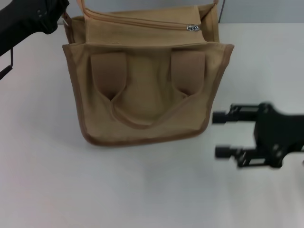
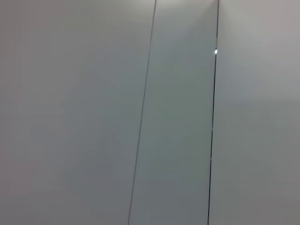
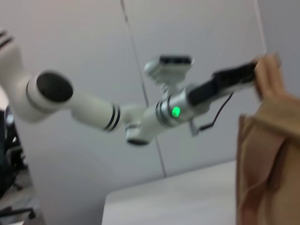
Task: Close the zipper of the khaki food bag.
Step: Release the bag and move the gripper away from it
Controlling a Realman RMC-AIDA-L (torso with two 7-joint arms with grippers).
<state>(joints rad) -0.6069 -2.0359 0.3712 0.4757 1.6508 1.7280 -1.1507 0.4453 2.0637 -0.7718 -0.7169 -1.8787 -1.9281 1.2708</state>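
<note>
The khaki food bag (image 1: 145, 90) stands upright in the middle of the white table, its strap patches and looped handle facing me. The zipper (image 1: 142, 21) runs along its top, with the silver slider (image 1: 192, 27) at the bag's right end. My left gripper (image 1: 59, 16) is at the bag's top left corner. The right wrist view shows it (image 3: 246, 74) reaching the corner of the bag (image 3: 267, 154). My right gripper (image 1: 222, 134) is open and empty, low over the table to the right of the bag, apart from it. The left wrist view shows only wall.
The white table (image 1: 142, 190) extends in front of the bag and to both sides. A grey panelled wall (image 2: 178, 117) stands behind. My left arm's white links (image 3: 93, 108) stretch across the right wrist view.
</note>
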